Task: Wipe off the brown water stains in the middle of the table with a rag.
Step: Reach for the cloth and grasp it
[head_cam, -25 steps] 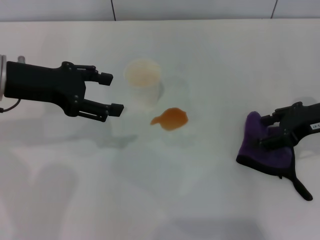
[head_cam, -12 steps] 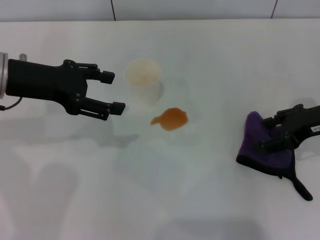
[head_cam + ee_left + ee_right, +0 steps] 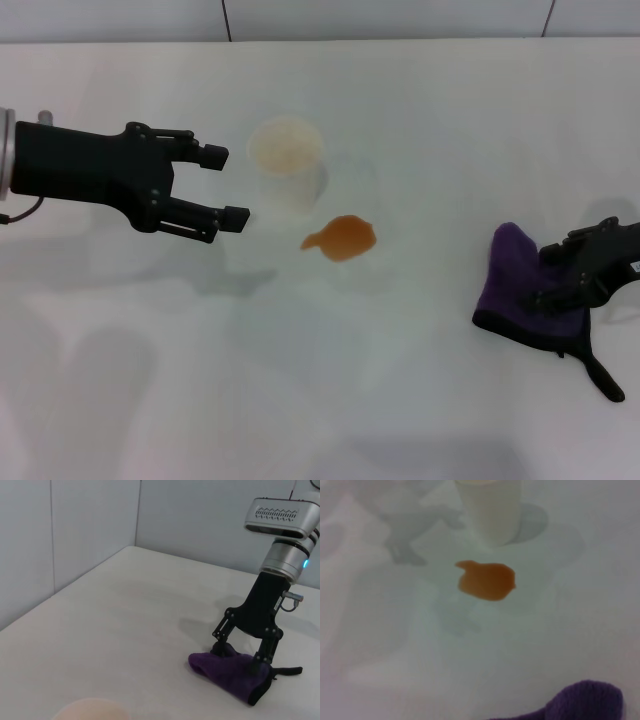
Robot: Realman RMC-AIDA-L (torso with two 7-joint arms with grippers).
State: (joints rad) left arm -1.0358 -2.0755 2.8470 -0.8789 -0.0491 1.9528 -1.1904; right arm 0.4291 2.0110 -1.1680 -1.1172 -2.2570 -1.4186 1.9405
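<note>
The brown water stains [image 3: 342, 238] lie as one orange-brown blotch near the middle of the white table [image 3: 300, 390]; they also show in the right wrist view [image 3: 486, 580]. The purple rag [image 3: 512, 272] lies bunched at the right, its black strap [image 3: 600, 375] trailing toward the front. My right gripper [image 3: 548, 277] is down on the rag with its fingers spread apart, one on each side of the bunched cloth, as the left wrist view [image 3: 237, 657] shows. My left gripper [image 3: 224, 185] is open and empty, hovering left of the stain.
A translucent whitish cup [image 3: 286, 162] stands just behind and left of the stain, right beside my left gripper's fingertips. It also shows in the right wrist view [image 3: 490, 507]. A grey wall runs along the table's far edge.
My right gripper has shifted slightly to the right and lower over the rag. The rag, stain and cup have not moved. The left arm has barely moved.
</note>
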